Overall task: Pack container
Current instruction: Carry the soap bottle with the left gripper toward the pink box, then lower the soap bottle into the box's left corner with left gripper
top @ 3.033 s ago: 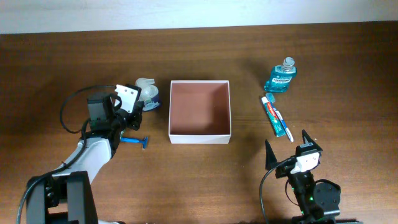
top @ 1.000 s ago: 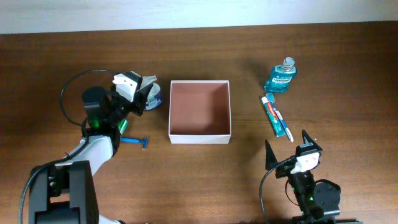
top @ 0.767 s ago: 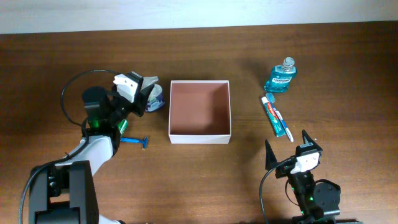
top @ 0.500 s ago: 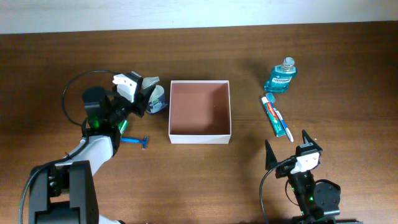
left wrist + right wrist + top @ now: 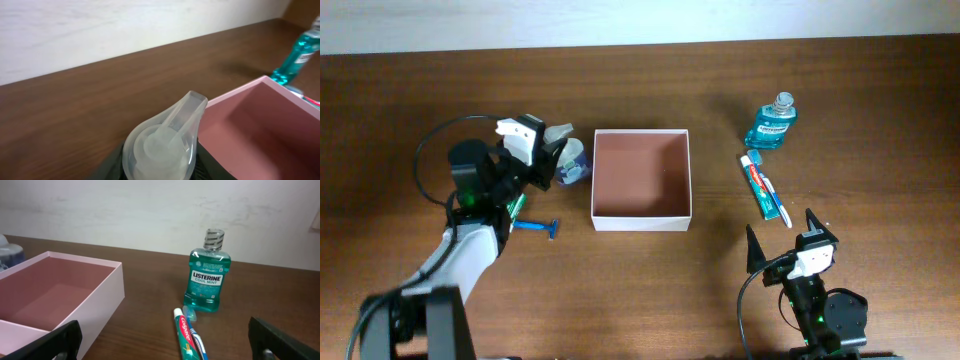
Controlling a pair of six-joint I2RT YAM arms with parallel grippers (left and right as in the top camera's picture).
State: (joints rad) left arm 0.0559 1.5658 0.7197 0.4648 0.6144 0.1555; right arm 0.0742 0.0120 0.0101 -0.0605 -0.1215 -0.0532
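Moved slightly toward 12 o'clock since three seconds ago, left gripper [image 5: 556,162] clamped on the clear-capped bottle [image 5: 575,170], container [image 5: 642,180] close by at its 3 o'clock.

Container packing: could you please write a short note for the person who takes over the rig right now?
Left gripper: shut on the clear-capped bottle, just left of the container.
Right gripper: open, holding nothing, near edge on the right.
Container: empty.
Outside it: mouthwash bottle and toothpaste tube to its right, blue razor to its left.
Done: one bottle gripped; nothing packed.
Left to do: put that bottle in, then the others.
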